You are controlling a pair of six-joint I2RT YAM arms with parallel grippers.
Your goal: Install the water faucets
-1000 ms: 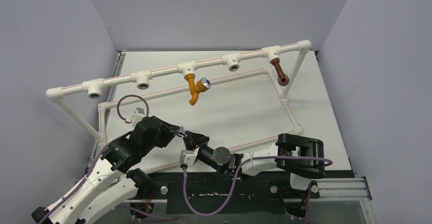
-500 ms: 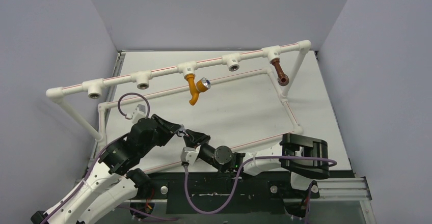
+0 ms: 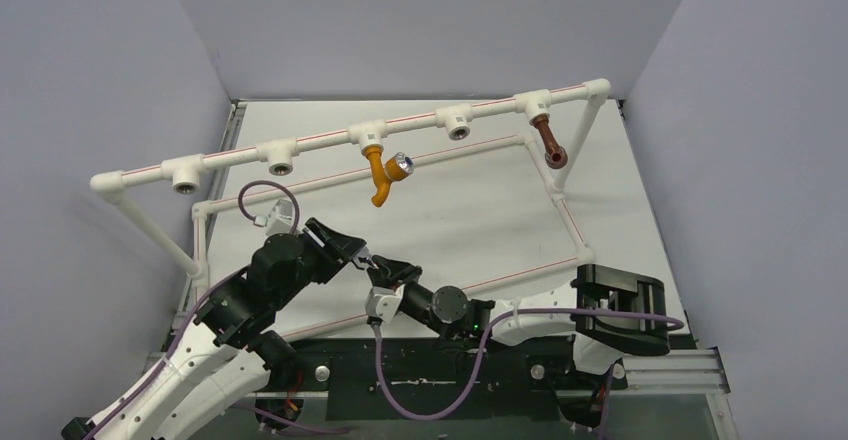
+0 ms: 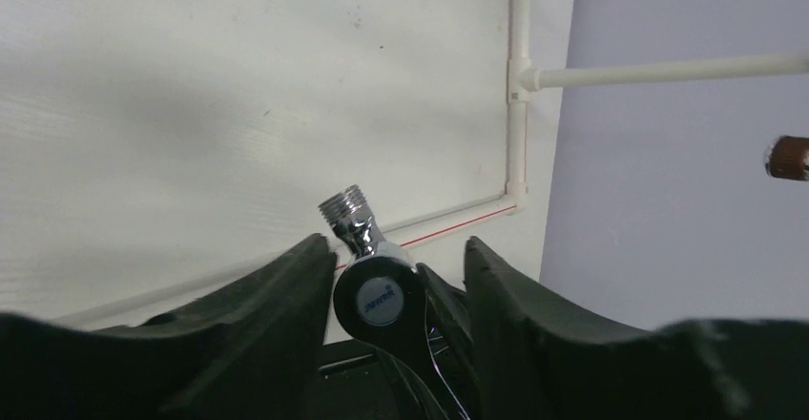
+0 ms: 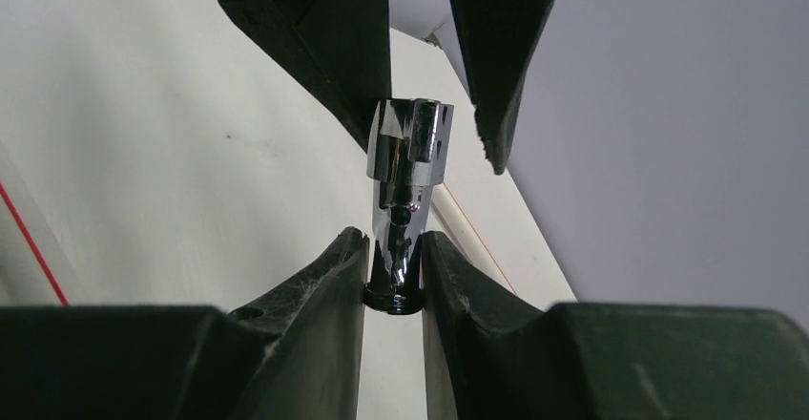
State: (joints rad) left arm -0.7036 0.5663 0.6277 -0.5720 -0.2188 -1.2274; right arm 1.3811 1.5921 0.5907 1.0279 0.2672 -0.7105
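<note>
The silver faucet (image 3: 362, 258) is held in the air between my two grippers, over the near part of the table. My right gripper (image 5: 393, 241) is shut on its spout end (image 5: 393, 267). My left gripper (image 4: 399, 248) is open, its fingers either side of the faucet body (image 4: 377, 301); the threaded end (image 4: 345, 206) sticks out past them. The left finger (image 4: 286, 286) lies close against the body and the other stands apart. The orange faucet (image 3: 378, 175) hangs from the middle tee of the upper pipe. The brown faucet (image 3: 549, 140) hangs from the right tee.
The white pipe frame (image 3: 320, 140) crosses the back of the table, with open tees at the left (image 3: 184, 178), left of middle (image 3: 281, 160) and right of middle (image 3: 458, 125). A lower pipe loop (image 3: 570, 222) lies on the table. Grey walls stand on three sides.
Both grippers, with the silver faucet between them, have moved a little away from the bases and to the right. The right arm's elbow has swung right.
</note>
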